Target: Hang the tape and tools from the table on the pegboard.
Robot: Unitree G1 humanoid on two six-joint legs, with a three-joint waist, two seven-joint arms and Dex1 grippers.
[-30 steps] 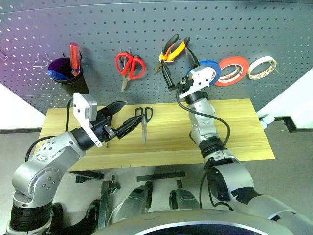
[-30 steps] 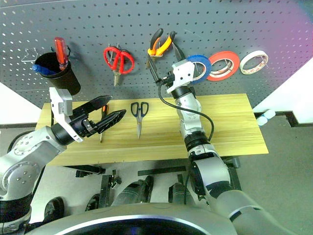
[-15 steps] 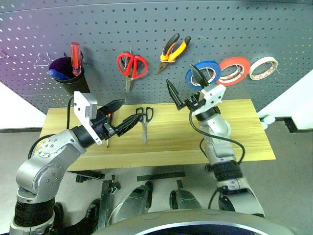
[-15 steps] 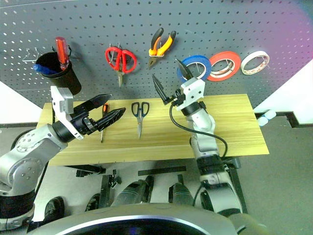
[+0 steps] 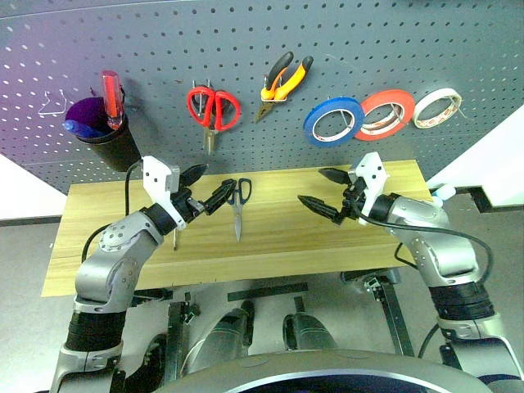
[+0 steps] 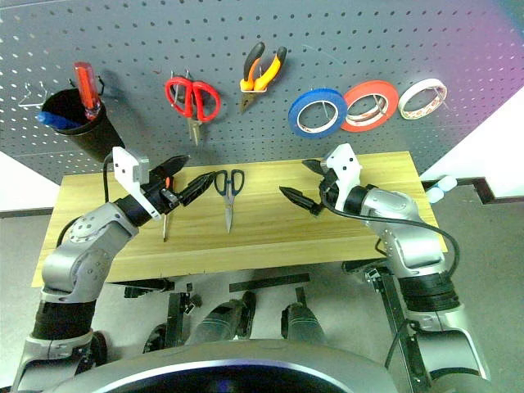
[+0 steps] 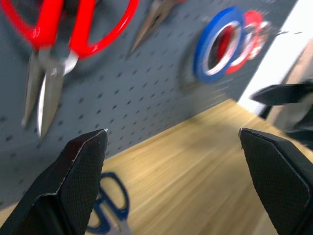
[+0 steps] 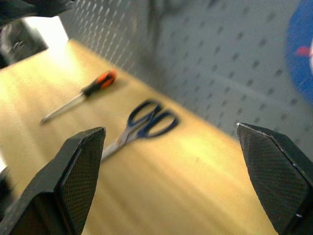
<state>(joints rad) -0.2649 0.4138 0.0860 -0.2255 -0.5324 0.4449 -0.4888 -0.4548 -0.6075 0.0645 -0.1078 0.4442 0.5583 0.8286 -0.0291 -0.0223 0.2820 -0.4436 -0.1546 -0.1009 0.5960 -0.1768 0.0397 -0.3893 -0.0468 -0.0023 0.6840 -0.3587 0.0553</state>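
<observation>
The blue tape (image 5: 333,120) hangs on the pegboard (image 5: 164,49), beside the orange-and-black pliers (image 5: 282,78). The dark blue scissors (image 5: 237,201) lie on the table (image 5: 368,246), blades toward me. Left of them lies the small screwdriver (image 6: 164,225), partly behind my left gripper (image 5: 219,177). That gripper is open and hovers just left of the scissors' handles (image 7: 110,208). My right gripper (image 5: 310,184) is open over the table's right half, pointing left toward the scissors (image 8: 146,125) and the screwdriver (image 8: 80,100). Nothing is between either pair of fingers.
A black cup (image 5: 105,139) holding a large red screwdriver (image 5: 110,94) hangs at the pegboard's left. Red scissors (image 5: 213,106), a red-orange tape roll (image 5: 385,113) and a cream roll (image 5: 436,108) also hang there.
My right gripper came down from the pliers on the pegboard to over the table and turned to point left. My left gripper moved forward and down toward the scissors.
</observation>
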